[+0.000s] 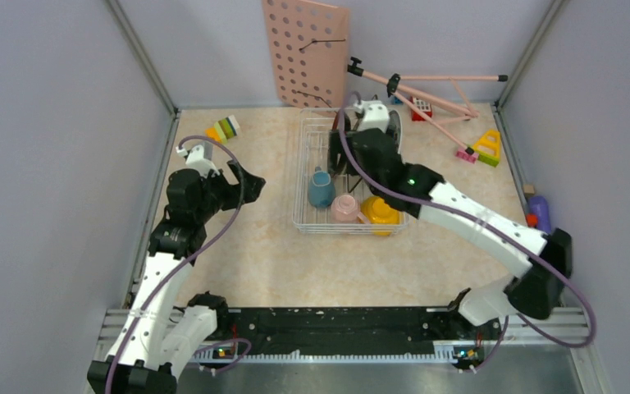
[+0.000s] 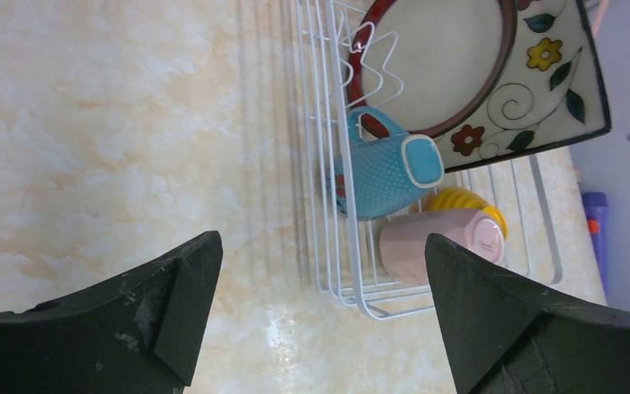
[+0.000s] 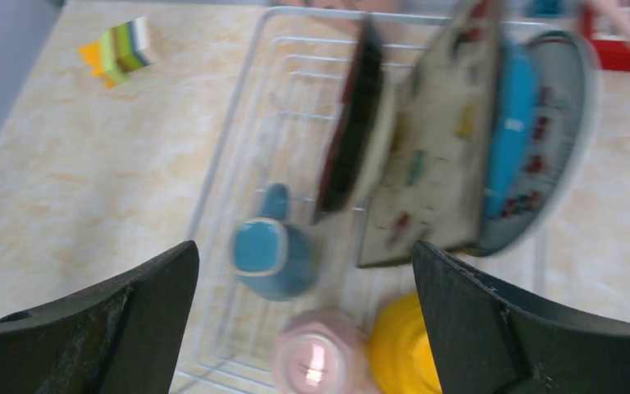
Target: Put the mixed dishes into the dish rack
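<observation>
The white wire dish rack [image 1: 303, 222] stands mid-table. Its near end holds a teal mug [image 1: 321, 189], a pink mug [image 1: 344, 208] and a yellow bowl [image 1: 380, 211]. In the right wrist view, blurred, four plates stand upright in the rack [image 3: 238, 123]: brown-rimmed cream plate [image 3: 359, 123], square flowered plate [image 3: 439, 156], teal dotted plate [image 3: 513, 123], white patterned plate [image 3: 562, 123]. My right gripper [image 3: 305, 246] hovers above the rack, open and empty. My left gripper [image 1: 246, 180] is left of the rack, open and empty [image 2: 321, 240], over bare table.
A pink pegboard [image 1: 308, 51] leans on the back wall, with a pink folding stand [image 1: 426, 90] to its right. Toy blocks [image 1: 224, 129] lie at the back left, a yellow triangle [image 1: 487, 145] at the back right. A purple bottle [image 1: 540, 212] sits by the right wall.
</observation>
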`<action>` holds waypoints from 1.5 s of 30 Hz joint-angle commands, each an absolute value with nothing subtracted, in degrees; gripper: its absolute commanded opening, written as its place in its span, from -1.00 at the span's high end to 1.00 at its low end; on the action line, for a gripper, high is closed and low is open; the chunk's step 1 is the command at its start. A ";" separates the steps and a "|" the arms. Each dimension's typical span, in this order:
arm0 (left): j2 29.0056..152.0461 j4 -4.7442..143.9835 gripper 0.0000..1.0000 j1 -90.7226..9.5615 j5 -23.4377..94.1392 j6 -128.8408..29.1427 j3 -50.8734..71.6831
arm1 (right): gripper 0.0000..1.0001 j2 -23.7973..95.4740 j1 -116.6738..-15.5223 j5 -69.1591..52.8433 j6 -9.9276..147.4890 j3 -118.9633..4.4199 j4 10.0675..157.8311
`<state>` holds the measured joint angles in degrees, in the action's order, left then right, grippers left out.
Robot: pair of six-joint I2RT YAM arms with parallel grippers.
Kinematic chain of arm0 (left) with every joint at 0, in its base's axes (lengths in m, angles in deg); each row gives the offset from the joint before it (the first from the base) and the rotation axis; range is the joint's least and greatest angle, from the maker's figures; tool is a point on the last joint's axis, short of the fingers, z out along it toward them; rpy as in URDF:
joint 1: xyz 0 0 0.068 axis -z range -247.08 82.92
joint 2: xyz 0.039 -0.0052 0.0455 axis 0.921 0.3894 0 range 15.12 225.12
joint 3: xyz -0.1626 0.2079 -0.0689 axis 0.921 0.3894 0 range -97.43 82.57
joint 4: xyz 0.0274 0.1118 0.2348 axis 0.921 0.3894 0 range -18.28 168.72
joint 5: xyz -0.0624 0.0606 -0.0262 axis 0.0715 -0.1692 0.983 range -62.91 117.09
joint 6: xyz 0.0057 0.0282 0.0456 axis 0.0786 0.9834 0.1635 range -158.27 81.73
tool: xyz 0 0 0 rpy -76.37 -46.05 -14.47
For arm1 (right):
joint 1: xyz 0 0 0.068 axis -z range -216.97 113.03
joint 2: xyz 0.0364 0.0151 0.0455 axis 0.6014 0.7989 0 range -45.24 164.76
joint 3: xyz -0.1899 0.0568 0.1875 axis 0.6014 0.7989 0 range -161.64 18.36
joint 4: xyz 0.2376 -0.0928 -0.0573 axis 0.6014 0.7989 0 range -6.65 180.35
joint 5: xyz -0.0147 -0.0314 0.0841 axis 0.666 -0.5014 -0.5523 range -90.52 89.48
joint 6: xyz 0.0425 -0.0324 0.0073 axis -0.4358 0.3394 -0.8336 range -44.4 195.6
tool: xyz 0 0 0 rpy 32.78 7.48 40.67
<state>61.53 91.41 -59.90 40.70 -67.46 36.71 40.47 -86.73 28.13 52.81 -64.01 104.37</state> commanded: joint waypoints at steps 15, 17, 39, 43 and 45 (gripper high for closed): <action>67.07 64.31 -0.78 -59.73 12.77 -53.73 49.77 | -0.98 8.30 -43.21 23.43 54.10 -13.73 76.09; 68.88 59.67 -0.80 -60.55 9.46 -53.31 51.56 | -0.98 8.95 -39.78 19.39 53.59 -12.24 73.92; 93.65 17.68 -0.97 -64.18 8.69 -39.25 63.33 | -0.92 30.95 -35.74 6.73 71.25 8.74 18.53; 98.39 16.95 -0.97 -64.30 7.30 -39.42 61.45 | -0.93 38.19 -35.85 6.28 71.72 8.53 12.44; 97.60 18.71 -0.96 -64.63 7.86 -40.52 61.24 | -0.93 37.66 -36.54 6.57 72.67 7.74 14.42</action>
<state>97.38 22.93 -64.01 8.15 -40.38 63.63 36.27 -36.30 8.59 70.29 8.14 21.55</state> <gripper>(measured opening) 0.983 0.965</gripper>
